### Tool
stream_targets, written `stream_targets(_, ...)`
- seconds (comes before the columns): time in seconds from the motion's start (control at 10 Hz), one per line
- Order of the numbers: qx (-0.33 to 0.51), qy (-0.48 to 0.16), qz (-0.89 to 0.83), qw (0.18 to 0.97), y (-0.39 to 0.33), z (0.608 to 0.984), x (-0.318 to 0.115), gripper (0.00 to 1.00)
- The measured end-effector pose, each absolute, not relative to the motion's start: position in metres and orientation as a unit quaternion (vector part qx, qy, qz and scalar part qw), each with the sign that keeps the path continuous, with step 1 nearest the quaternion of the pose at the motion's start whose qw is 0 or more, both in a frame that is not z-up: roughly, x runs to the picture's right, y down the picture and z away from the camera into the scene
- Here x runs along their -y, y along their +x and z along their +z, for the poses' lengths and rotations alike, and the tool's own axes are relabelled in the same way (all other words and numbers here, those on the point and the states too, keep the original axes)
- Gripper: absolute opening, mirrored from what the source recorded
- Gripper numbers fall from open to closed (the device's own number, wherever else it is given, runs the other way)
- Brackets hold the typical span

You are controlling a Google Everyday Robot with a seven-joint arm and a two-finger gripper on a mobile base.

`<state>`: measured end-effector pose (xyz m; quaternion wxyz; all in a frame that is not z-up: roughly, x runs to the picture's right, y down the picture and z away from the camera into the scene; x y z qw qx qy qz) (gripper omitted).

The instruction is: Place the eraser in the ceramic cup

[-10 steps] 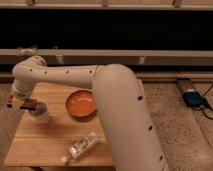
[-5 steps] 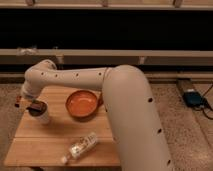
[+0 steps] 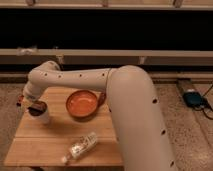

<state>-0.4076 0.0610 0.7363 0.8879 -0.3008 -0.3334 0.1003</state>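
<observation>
The white ceramic cup stands upright on the left part of the wooden table. My gripper hangs at the end of the white arm, right over the cup's mouth and touching or nearly touching its rim. A small dark piece with a reddish edge, the eraser, shows at the gripper's left side, just left of the cup's rim. I cannot tell whether it is still held.
An orange bowl sits in the middle of the table, right of the cup. A clear plastic bottle lies on its side near the front edge. A dark counter runs behind the table. A blue device lies on the floor at right.
The arm has swung right and the gripper has moved from left of the cup to over its mouth, lowering slightly. Bowl and bottle have not moved.
</observation>
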Motion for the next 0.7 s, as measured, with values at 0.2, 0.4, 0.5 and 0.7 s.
stream_targets(0.2,0.334,-0.302,0.106,0.887,-0.405,0.736,-0.062,0.8)
stream_targets(0.4,0.334,-0.3,0.112,0.887,-0.401,0.735,-0.061,0.8)
stream_targets(0.5,0.333,-0.297,0.113,0.888,-0.398,0.733,-0.059,0.8)
stream_targets(0.7,0.313,-0.279,0.102,0.902,-0.391,0.73,-0.052,0.8)
